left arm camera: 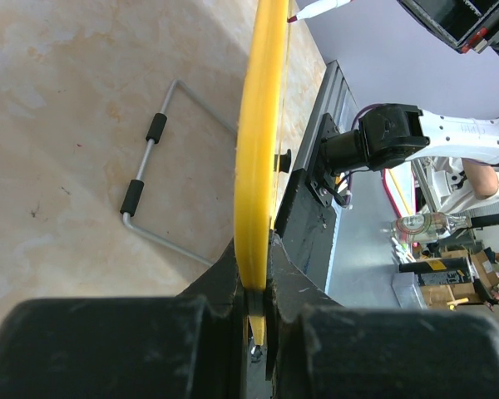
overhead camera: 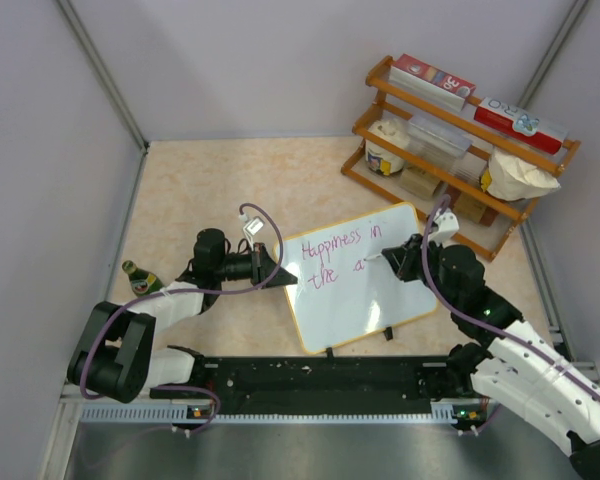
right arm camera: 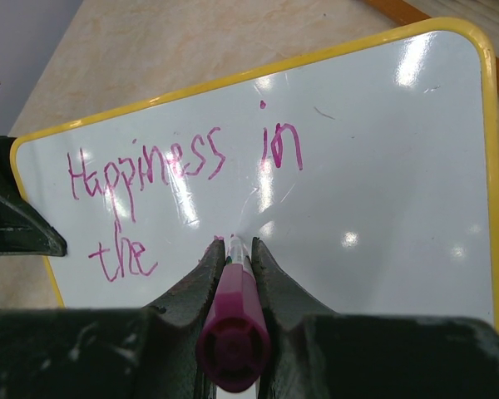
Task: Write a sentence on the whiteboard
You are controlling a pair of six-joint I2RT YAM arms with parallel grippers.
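Observation:
The whiteboard (overhead camera: pixel 380 290) lies tilted on the table, white with a yellow frame, with "Happiness in the a" in magenta ink. My left gripper (overhead camera: pixel 280 272) is shut on its left frame edge (left arm camera: pixel 254 174), seen edge-on in the left wrist view. My right gripper (overhead camera: pixel 392 260) is shut on a magenta marker (right arm camera: pixel 233 320). The marker tip touches the board (right arm camera: pixel 382 199) just right of "the", on the second line.
A wooden shelf rack (overhead camera: pixel 460 140) with boxes and bags stands at the back right. A green bottle (overhead camera: pixel 140 278) stands at the left by the wall. A bent wire stand (left arm camera: pixel 150 166) lies on the table under the board. The black base rail (overhead camera: pixel 320 380) runs along the near edge.

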